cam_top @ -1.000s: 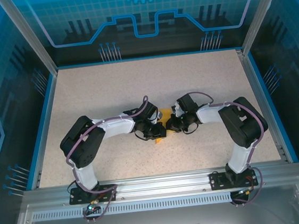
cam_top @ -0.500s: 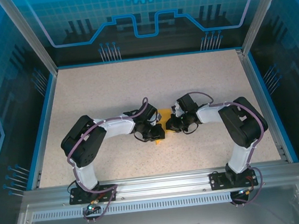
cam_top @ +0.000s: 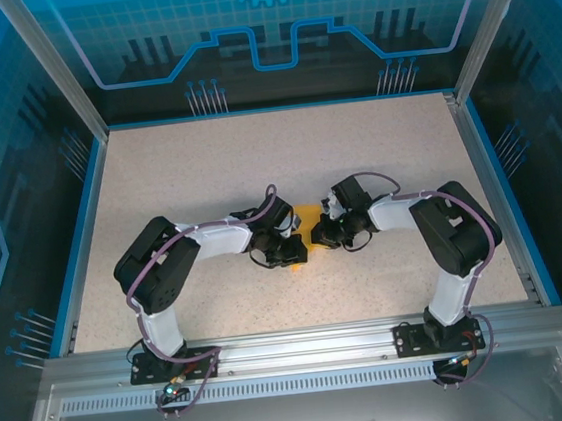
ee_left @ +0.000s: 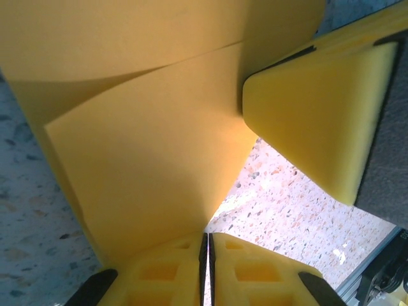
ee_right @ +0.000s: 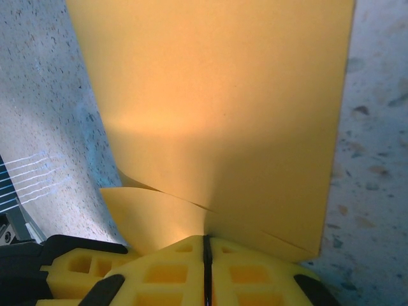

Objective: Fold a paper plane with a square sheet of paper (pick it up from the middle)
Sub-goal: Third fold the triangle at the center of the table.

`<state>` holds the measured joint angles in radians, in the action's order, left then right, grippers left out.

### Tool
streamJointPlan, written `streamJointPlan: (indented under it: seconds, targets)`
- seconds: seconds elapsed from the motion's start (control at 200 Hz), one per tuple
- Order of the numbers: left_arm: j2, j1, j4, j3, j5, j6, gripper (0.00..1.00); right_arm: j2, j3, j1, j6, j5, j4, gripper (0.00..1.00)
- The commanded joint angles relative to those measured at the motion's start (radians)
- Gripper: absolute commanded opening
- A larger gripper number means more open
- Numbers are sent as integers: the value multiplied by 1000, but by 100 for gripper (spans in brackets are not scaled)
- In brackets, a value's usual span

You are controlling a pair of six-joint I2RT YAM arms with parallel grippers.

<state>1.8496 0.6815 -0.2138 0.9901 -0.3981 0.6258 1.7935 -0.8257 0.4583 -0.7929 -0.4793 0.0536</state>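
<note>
You've got the square sheet of paper (ee_right: 217,108) pinched from both sides near the middle of the table (cam_top: 206,168). It's bowed up with one layer curling over, I'd guess so you can lay a fold between the two grips. The left gripper (ee_left: 205,239) is clamped on one edge and the right gripper (ee_right: 206,241) on the opposite one. Both arms bend elbows-out and reach inward, wrists almost nose to nose.
</note>
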Motion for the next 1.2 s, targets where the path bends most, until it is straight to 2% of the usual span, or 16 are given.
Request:
streamJointPlan:
  seconds: [0.0,0.63,1.195]
  targets:
    - [7,-16,-46,-39,6,-24,13,64,17,13,17,106,86,9]
    - [-20,-53,-27,-107,-83,-32,14,59,13,10,28,130,119,9]
    - [-33,-55,-88,-128,-74,-62,15,54,17,8,26,134,121,9]
